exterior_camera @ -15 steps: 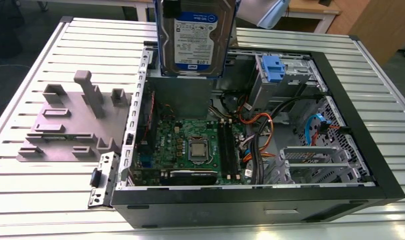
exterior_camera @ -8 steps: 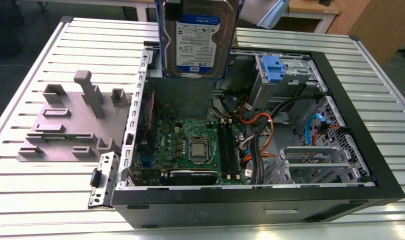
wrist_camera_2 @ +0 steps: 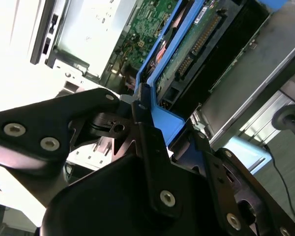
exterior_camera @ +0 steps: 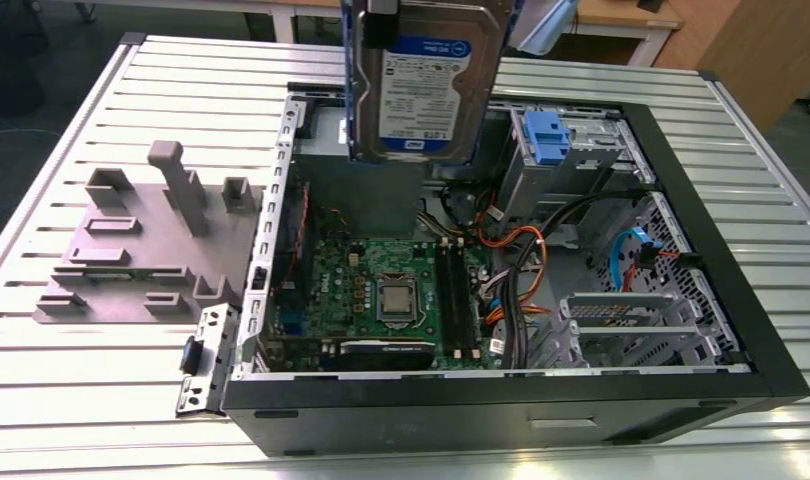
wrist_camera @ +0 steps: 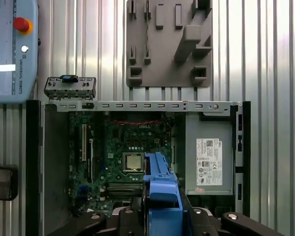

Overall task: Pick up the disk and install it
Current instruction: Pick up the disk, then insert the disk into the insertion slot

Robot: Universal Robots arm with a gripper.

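The disk (exterior_camera: 419, 85), a silver hard drive with a white-and-blue label in a blue carrier, hangs upright in the air above the back of the open computer case (exterior_camera: 512, 405) in the exterior view. In the second wrist view my gripper (wrist_camera_2: 148, 105) is shut on the carrier's blue end tab, and the disk (wrist_camera_2: 201, 39) shows its circuit-board side beyond the black fingers (wrist_camera_2: 152, 147). The first wrist view looks straight down: the disk's blue carrier (wrist_camera: 161, 189) sits between the gripper's black links (wrist_camera: 161, 219), over the motherboard (wrist_camera: 123, 147).
Inside the case are the motherboard (exterior_camera: 378, 290), cable bundles, a drive bay with a small blue bracket (exterior_camera: 545, 135) and a grey power-supply box (wrist_camera: 209, 157). A grey fixture block (exterior_camera: 138, 250) stands on the ribbed table at the exterior view's left. A pendant (wrist_camera: 12, 49) lies beside the case.
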